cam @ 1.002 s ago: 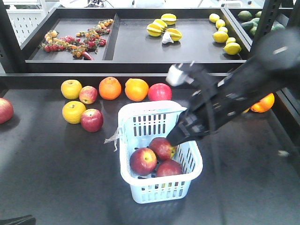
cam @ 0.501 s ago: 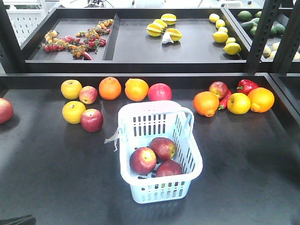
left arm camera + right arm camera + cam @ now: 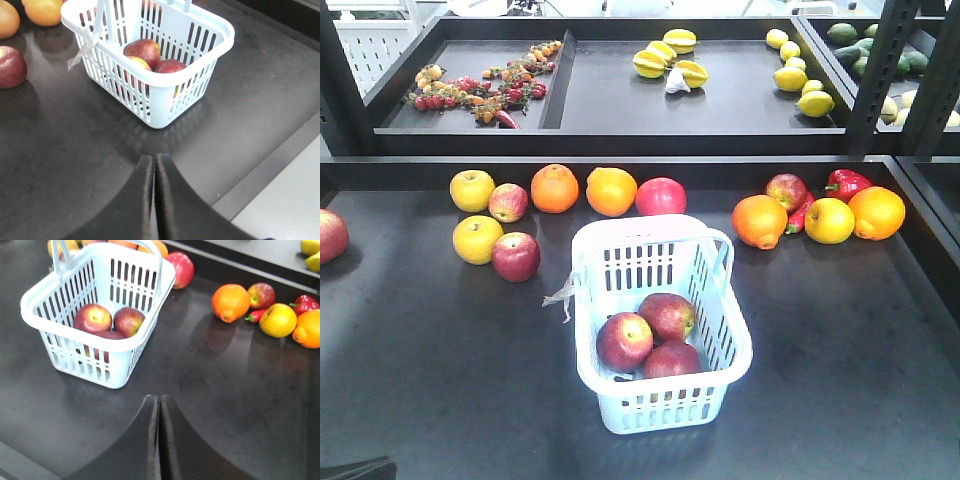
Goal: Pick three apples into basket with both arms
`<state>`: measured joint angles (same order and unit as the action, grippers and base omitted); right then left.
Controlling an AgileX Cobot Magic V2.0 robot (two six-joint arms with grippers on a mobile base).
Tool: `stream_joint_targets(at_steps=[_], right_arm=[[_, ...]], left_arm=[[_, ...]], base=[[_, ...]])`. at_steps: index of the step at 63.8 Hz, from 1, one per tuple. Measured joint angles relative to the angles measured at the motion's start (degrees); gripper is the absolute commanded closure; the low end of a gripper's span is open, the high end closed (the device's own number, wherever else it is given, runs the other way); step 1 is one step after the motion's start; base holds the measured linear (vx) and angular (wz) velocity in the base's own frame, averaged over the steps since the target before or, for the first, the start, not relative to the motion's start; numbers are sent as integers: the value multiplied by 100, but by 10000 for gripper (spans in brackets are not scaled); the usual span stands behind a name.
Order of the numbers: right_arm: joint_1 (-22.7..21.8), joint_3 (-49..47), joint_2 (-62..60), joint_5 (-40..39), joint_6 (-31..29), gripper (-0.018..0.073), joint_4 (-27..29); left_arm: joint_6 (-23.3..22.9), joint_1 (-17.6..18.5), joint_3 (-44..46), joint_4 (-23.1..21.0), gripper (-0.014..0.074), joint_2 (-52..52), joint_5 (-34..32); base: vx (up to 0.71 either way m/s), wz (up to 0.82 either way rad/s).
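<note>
Three dark red apples [image 3: 625, 341] [image 3: 668, 316] [image 3: 672, 360] lie together inside the pale blue basket [image 3: 620, 235] in the middle of the black table. Both wrist views show the basket [image 3: 210, 52] [image 3: 45, 322] with the apples [image 3: 142, 50] [image 3: 93, 317] in it. My left gripper [image 3: 153, 160] is shut and empty, low over bare table in front of the basket. Near the basket's right corner my right gripper [image 3: 159, 401] is shut too, with nothing in it. Only the tip of my left gripper appears in the front view.
Loose fruit lies behind the basket: yellow apples [image 3: 472, 190], red apples [image 3: 516, 256], oranges [image 3: 554, 187] on the left; an orange [image 3: 759, 221], a red pepper [image 3: 845, 183] and more fruit on the right. A raised shelf [image 3: 620, 140] runs along the back.
Earlier the right arm reached over the basket at an apple; it has pulled out of the front view. The nearest apple in the basket has shifted slightly left.
</note>
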<state>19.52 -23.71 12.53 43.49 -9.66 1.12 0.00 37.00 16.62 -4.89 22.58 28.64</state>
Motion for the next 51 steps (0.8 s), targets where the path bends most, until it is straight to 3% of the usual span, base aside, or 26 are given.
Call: stream_joint_targets(at_steps=[51], right_arm=[[0,2,-17,-9,59,564,-11]], left_arm=[[0,0,0,57,603,0,-139]], base=[[0,0]])
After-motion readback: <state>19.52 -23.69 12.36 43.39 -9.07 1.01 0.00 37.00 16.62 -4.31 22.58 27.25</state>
